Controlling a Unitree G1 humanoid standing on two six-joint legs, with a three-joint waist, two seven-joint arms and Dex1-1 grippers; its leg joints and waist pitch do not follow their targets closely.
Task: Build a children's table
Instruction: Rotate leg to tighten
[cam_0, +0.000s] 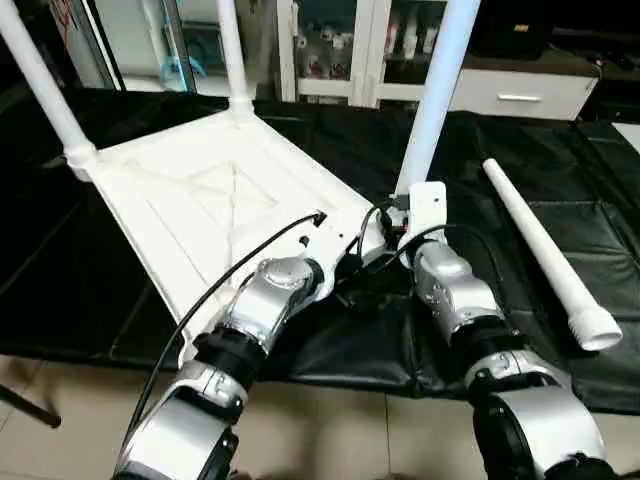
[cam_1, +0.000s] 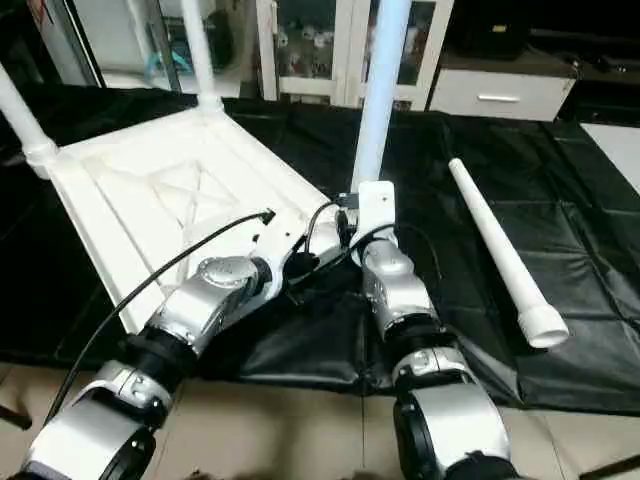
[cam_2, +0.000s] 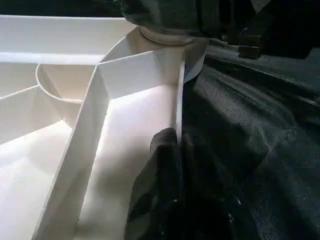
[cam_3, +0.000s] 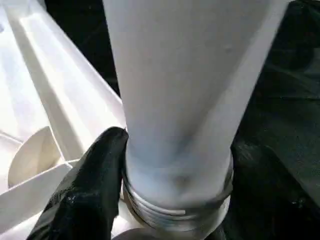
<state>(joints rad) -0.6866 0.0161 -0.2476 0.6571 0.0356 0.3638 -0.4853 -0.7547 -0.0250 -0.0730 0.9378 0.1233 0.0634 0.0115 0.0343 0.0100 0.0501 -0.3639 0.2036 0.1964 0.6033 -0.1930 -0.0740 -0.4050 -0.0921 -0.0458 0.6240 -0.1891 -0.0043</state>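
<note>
A: We see both silver forearms reaching forward and down, converging on the near right corner of the white plastic rectangular table top (cam_0: 200, 200), which lies upside down, ribbed X-braced underside up, on the black-covered work table (cam_0: 560, 170).

B: Agreed. Our right gripper (cam_3: 175, 200) points at the base of the long tapered white tube leg (cam_0: 440, 90) standing upright at that corner. Its black fingers (cam_3: 85, 190) sit on either side of the tube just above the threaded collar, clasping it.

A: And our left gripper (cam_2: 170, 165) comes in from the left, angled toward the same corner. In the left wrist view its fingers are pinched together on the thin outer wall of the table top, right beside the round corner socket (cam_2: 165, 35).

B: The head views give us what the wrist cameras miss: two more white legs, one (cam_0: 40, 80) at the far left corner and one (cam_0: 232, 50) at the far corner behind, already upright in their sockets, and a fourth loose white leg (cam_0: 545, 250) lying flat on the black cover, well apart to the right.

A: The right wrist view adds the silvery thread rings (cam_3: 175, 212) at the leg's foot, still visible above the socket.
</note>
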